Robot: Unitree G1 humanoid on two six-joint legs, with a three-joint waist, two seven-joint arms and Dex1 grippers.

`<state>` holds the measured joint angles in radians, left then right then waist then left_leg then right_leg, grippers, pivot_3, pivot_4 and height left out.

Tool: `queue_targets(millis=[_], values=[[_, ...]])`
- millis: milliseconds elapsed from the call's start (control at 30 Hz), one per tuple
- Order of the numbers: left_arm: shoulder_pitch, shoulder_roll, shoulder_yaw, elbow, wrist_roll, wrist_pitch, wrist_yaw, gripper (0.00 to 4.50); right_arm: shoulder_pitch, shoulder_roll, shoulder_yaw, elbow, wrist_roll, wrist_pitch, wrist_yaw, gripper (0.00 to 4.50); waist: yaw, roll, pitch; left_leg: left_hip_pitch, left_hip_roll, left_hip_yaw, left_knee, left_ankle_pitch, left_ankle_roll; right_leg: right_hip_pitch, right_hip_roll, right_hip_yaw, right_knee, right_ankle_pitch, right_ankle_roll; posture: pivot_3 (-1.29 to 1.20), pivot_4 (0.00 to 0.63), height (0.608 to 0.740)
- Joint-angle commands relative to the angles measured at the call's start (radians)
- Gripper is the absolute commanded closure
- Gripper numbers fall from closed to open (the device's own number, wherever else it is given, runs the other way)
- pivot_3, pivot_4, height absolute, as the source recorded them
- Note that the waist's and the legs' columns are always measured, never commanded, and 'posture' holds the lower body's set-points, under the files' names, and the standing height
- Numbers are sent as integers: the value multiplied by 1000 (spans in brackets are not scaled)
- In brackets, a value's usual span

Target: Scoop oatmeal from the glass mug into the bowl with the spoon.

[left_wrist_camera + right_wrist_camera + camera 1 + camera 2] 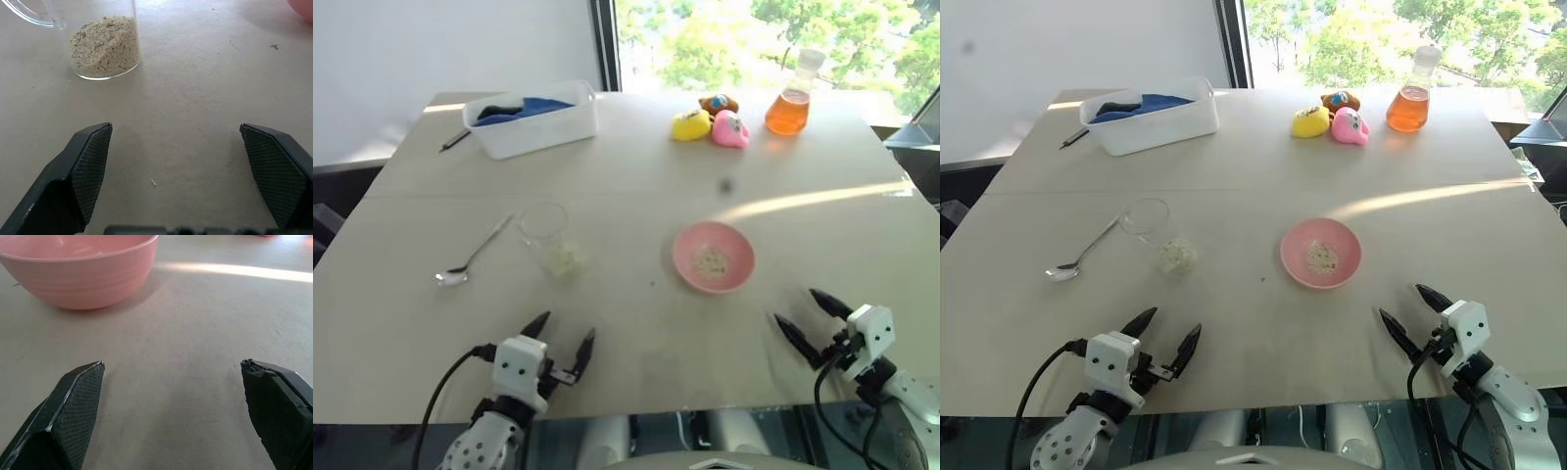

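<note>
1. Left gripper (565,336) hangs low over the table's (636,323) near edge, fingers spread wide, holding nothing — bare tabletop lies between it and the glass mug.
2. The spoon (470,255) lies flat at the left, bowl end toward the robot, just beside the mug.
3. The glass mug (548,238) stands upright, clear, with oatmeal (103,45) heaped pale and flaky at its bottom.
4. The bowl (713,257), pink and shallow, sits right of centre with a few oatmeal specks inside.
5. Right gripper (803,315) hovers in front of the bowl, to its right — jaws wide, empty.
6. Far back: white tub (532,121), toys (711,122), flask (791,95).
</note>
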<state>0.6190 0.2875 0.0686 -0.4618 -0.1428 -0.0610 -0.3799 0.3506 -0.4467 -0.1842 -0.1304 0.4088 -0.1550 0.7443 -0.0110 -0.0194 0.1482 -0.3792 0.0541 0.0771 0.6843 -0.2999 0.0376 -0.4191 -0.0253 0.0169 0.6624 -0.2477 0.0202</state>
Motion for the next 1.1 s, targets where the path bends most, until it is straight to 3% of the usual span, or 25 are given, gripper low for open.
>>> queue_targets(millis=[33, 1100], values=[[12, 5, 6, -27, -8, -16, -8, 28, -4, -8, -15, -17, 13, 0, 13, 0, 0, 0, 0, 0, 0, 0, 0, 0, 0, 0, 0, 0, 0, 0, 0, 0, 150, 740], [-23, -7, 20, -1, -23, -26, -15, 28, -20, -23, -23, -18, 42, 2, 73, 0, 0, 0, 0, 0, 0, 0, 0, 0, 0, 0, 0, 0, 0, 0, 0, 0, 150, 740]])
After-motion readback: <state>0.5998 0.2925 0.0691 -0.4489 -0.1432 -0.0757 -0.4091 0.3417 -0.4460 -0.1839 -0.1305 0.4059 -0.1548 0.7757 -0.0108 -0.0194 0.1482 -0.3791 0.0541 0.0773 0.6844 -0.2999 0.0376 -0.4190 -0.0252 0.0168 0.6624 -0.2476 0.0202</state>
